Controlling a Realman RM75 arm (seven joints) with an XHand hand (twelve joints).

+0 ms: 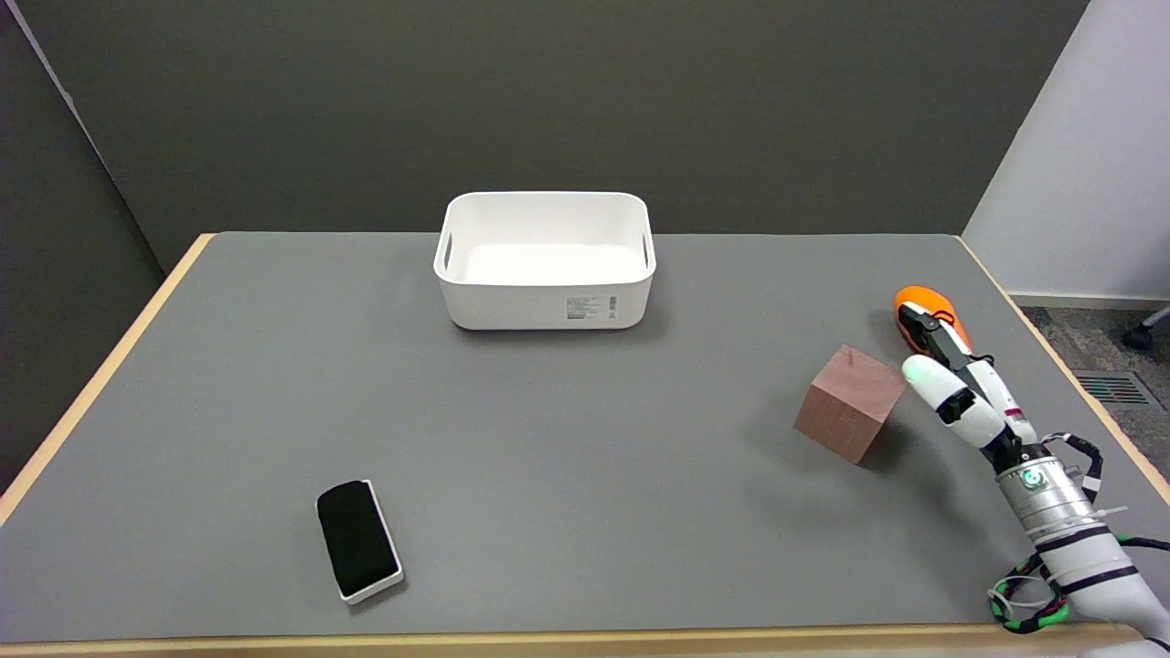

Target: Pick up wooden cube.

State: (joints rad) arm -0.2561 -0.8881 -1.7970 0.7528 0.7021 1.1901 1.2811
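Black eraser (pixel 358 541) lay nearest on the bench (pixel 585 475); the right hand (pixel 946 379), fingers extended and holding nothing, sat just beside the wooden cube (pixel 850 404) at right—approach step, next needing fingers closed around it.

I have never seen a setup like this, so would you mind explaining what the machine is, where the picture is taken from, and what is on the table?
This is a robot arm seen from a head camera above the table's near side, looking down and across it. The white arm reaches in from the lower right and ends in a black-and-white robot hand with several fingers. On the grey table lie a wooden cube, a white bin at the far side, a black-topped eraser near the front, and an orange object partly hidden behind the hand. The hand is right beside the cube, on its right side, fingers extended; it does not appear to hold anything. The cube looks tilted, but I cannot tell whether a finger is touching it.
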